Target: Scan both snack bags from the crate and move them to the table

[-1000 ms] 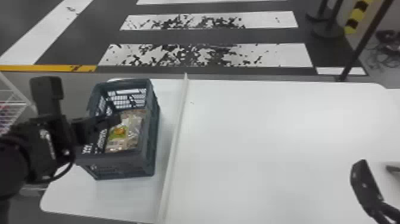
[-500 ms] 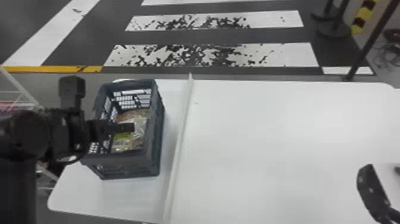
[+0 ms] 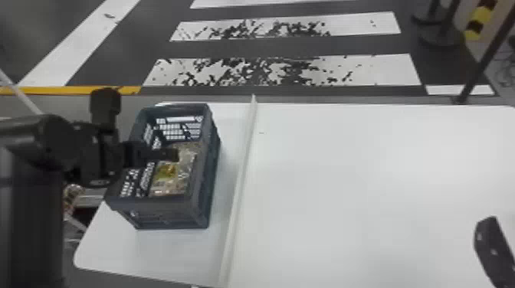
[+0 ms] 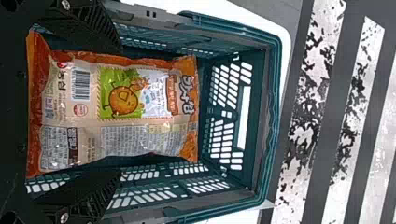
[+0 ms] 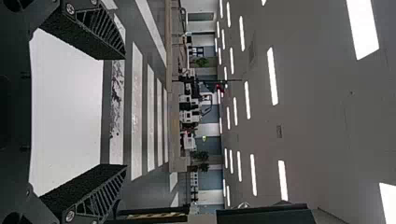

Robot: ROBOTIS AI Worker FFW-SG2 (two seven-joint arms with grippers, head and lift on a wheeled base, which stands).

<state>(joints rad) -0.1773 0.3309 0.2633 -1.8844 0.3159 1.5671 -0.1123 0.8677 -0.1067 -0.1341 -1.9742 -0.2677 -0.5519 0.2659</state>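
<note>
Snack bag (image 4: 112,100) in crate (image 3: 203,184), left pincer (image 3: 167,148) open

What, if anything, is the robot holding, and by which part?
Nothing is held: the left gripper is open over a snack bag in the crate, and the right gripper is open and empty.

From my station I see my left arm (image 3: 42,145) as matte black, with a rounded joint housing. Its black fingers (image 4: 86,23) have ribbed sides and round silver screws (image 4: 64,218). My right claw (image 3: 492,245) is black too, with grainy inner faces and slatted flanks.
</note>
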